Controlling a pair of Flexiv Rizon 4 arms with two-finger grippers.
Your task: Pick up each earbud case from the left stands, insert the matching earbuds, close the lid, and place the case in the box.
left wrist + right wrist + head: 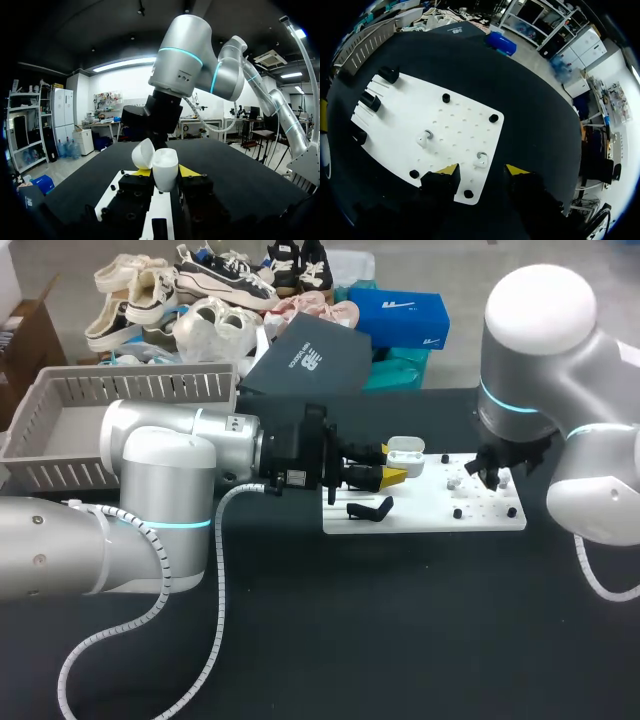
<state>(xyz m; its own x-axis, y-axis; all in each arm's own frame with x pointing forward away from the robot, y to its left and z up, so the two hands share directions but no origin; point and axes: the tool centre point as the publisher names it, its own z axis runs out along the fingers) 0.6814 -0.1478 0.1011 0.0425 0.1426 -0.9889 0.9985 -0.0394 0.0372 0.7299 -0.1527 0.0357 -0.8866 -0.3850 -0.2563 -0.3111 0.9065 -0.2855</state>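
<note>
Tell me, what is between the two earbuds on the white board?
Just bare white board with tiny holes lies between the near earbud and the far earbud. The right wrist view shows it.

1 earbud case (404, 452), 2 earbuds (425, 137) (480, 160), 1 wht board (430, 519), 4 blk pegs (493, 118), 1 grey box (130, 387)

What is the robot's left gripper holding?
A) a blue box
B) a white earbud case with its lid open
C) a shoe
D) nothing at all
B: in the left wrist view, the left gripper has its two yellow-tipped fingers pressed on either side of the white earbud case, and the lid is tipped open.
</note>
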